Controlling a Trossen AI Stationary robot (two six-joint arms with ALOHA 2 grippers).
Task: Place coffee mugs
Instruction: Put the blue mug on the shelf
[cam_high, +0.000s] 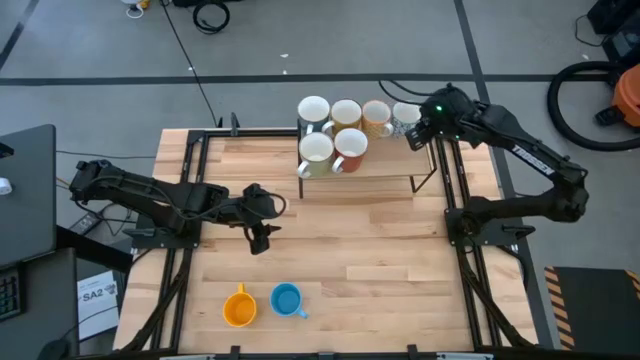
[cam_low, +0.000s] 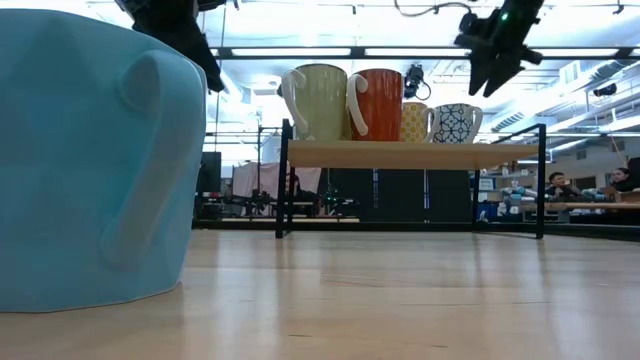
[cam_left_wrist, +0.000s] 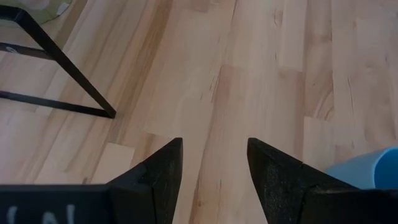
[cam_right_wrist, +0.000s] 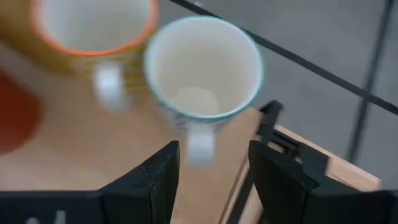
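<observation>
Six handled ceramic mugs already up on the low black-framed wooden shelf (cam_high: 385, 170) at the far side of the pale plank table (cam_high: 400, 260): a dark teal mug (cam_high: 313, 110), a mustard-yellow mug (cam_high: 346, 114), a yellow-patterned mug with an orange rim (cam_high: 377, 118) and a teal-rimmed mug with a dark lattice pattern (cam_high: 404, 117) in the back row; a pale green mug (cam_high: 316, 150) and a reddish-brown mug (cam_high: 350, 145) in front of them. Two left down on the table near its front edge: an orange mug (cam_high: 239, 306) and a light blue mug (cam_high: 287, 299), just beside each other, both upright with handles showing. Judged roughly three quarters done, going by six placed and two waiting; no further mugs in sight.

Right gripper (cam_high: 421, 133) poised above the shelf's right end, directly over the teal-rimmed mug; fingers parted and gripping nothing, the mug standing free below them with its handle (cam_right_wrist: 199, 148) towards the wrist camera; looks like a fresh release, though only a guess. Left gripper (cam_high: 258, 237) well above bare table between shelf and the two remaining mugs; fingers spread, empty; blue mug just at the corner of its wrist view. Likely next: left arm reaching towards the front for the blue or orange mug.
</observation>
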